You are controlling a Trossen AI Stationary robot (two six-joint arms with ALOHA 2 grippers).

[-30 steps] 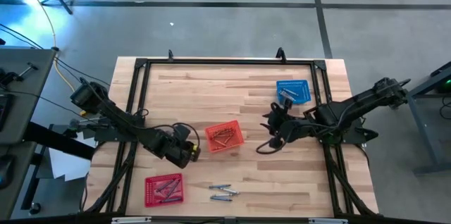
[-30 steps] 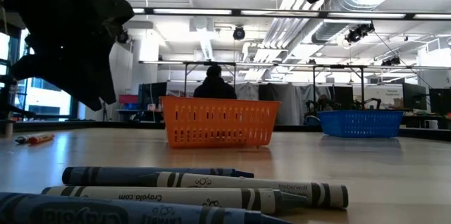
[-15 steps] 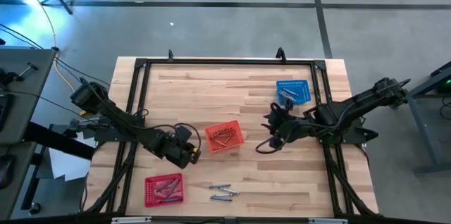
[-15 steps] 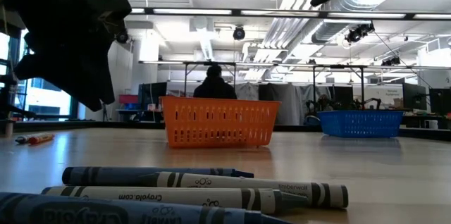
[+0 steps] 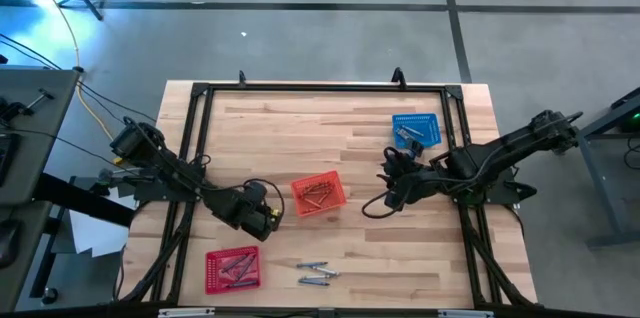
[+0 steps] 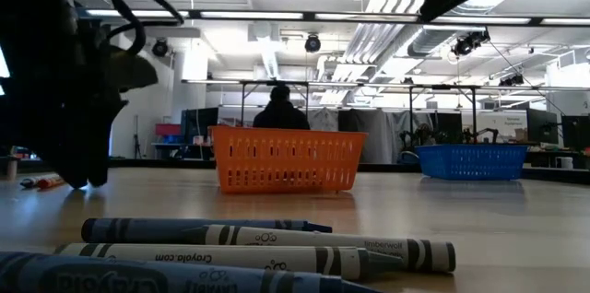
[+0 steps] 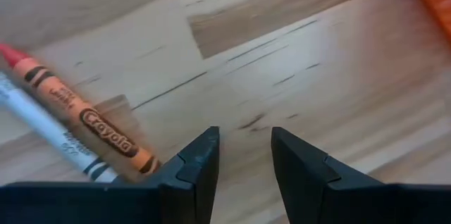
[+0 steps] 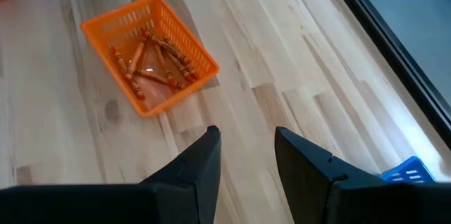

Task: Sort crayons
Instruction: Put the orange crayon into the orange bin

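Seen from above, the left gripper (image 5: pixel 268 220) sits low over the wooden table (image 5: pixel 300 128) at centre-left of the frame, jaws parted and empty, just left of the orange mesh basket (image 5: pixel 318 194) holding orange crayons (image 5: pixel 320 194). Its wrist camera shows an orange Crayola crayon (image 7: pixel 91 125) lying against a white crayon (image 7: pixel 49 131) on the boards, just beside the near finger (image 7: pixel 194 164). The right gripper (image 5: pixel 394 190) hangs at centre-right, jaws likewise apart with nothing between them, below the blue basket (image 5: pixel 416 129) in the upper right. A red basket (image 5: pixel 232 269) of crayons sits at lower left, with loose bluish crayons (image 5: pixel 316 273) lying just to its right along the bottom edge. From table height, those blue and grey crayons (image 6: pixel 267 247) fill the foreground, while a person (image 6: pixel 280 109) shows in the room behind the orange basket.
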